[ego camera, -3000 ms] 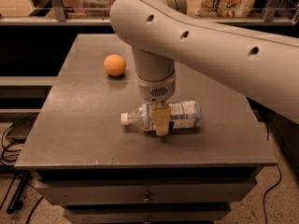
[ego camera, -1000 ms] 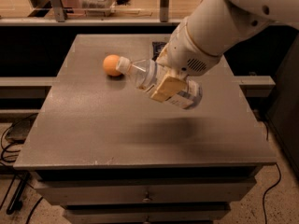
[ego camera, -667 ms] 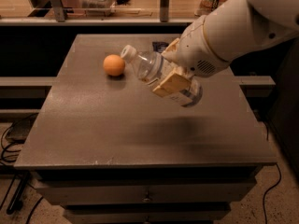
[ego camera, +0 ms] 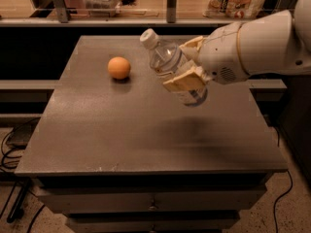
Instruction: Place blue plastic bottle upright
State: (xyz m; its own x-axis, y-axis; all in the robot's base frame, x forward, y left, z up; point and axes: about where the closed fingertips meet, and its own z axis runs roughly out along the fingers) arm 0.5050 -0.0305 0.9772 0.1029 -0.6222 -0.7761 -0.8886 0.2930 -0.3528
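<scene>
Two objects are in play on the grey worktop (ego camera: 112,135). Reading left to right:

Orange ball (ego camera: 119,67) rests on the surface in the left half, nearer the far edge than the near one, with its small shadow right under it. It is apart from everything else.

Blue plastic bottle (ego camera: 163,58) is off the surface, held in the air over the right half, toward the far edge. It is tilted, not upright: white cap (ego camera: 149,37) points up and toward the far-left corner, base points down toward the right edge. The body is clear, and I cannot read the label from here. A soft dark shadow (ego camera: 194,130) lies on the worktop below it, right of centre.

Gripper (ego camera: 188,63) is clenched around the bottle's middle. One tan finger (ego camera: 195,44) sits on the far side and the other (ego camera: 184,80) on the near side, both pressed to the plastic. I see the cap end sticking out left of the fingers and the base showing below them.

White arm (ego camera: 265,45) comes in from beyond the right edge, roughly level, above the far-right corner.

Drawer fronts (ego camera: 150,203) show under the near edge.
</scene>
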